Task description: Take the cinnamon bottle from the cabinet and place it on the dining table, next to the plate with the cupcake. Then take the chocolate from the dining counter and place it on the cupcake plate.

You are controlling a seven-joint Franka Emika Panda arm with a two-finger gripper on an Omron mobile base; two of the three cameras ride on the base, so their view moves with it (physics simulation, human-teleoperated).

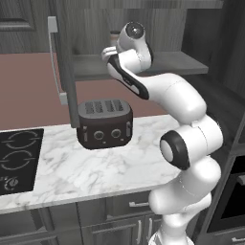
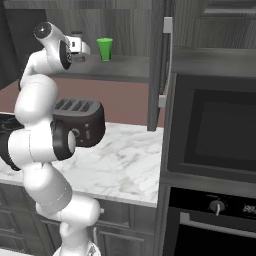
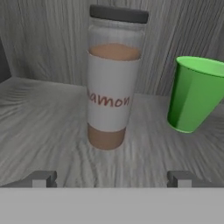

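The cinnamon bottle (image 3: 111, 78) stands upright on the shelf of the open cabinet (image 3: 39, 122). It is brown with a dark cap and a pale label. My gripper (image 3: 111, 179) is open, a short way in front of the bottle and centred on it, with one fingertip to each side and nothing between them. From the base, the hand (image 1: 109, 52) reaches into the cabinet (image 1: 184, 64) and the bottle (image 1: 115, 35) peeks out just behind it. The right base view has the bottle (image 2: 76, 36) behind the gripper (image 2: 84, 50). The dining table, plate, cupcake and chocolate are out of view.
A bright green cup (image 3: 194, 94) (image 2: 104, 49) stands on the shelf close to the bottle's right. The cabinet door with its silver bar handle (image 1: 55, 62) (image 2: 166, 65) hangs open. Below are a dark toaster (image 1: 104, 123) on the marble counter (image 1: 72, 167), a cooktop (image 1: 16, 160) and a wall oven (image 2: 215, 130).
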